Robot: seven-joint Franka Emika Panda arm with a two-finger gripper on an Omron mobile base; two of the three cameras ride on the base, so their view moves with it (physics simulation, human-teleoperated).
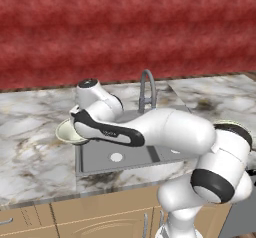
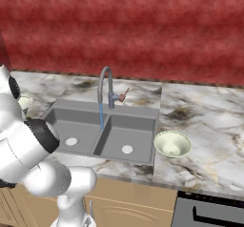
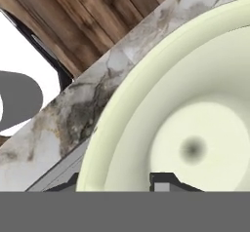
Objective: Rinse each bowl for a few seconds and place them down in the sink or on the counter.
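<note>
At the left of the left base view, my tool [image 1: 75, 127] pinches the rim of one bowl [image 1: 67, 132] at the sink [image 1: 115, 157] edge, jaws narrow, ready for rinsing; the other bowl [image 2: 173, 144] waits on the table [image 2: 205, 126].

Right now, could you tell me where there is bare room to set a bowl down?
Both basins of the sink are bare apart from their drains, though water runs from the faucet by the divider. The counter right of the sink is open beyond the right bowl. The sink's left edge is crowded: the gripper is at the left bowl.
</note>
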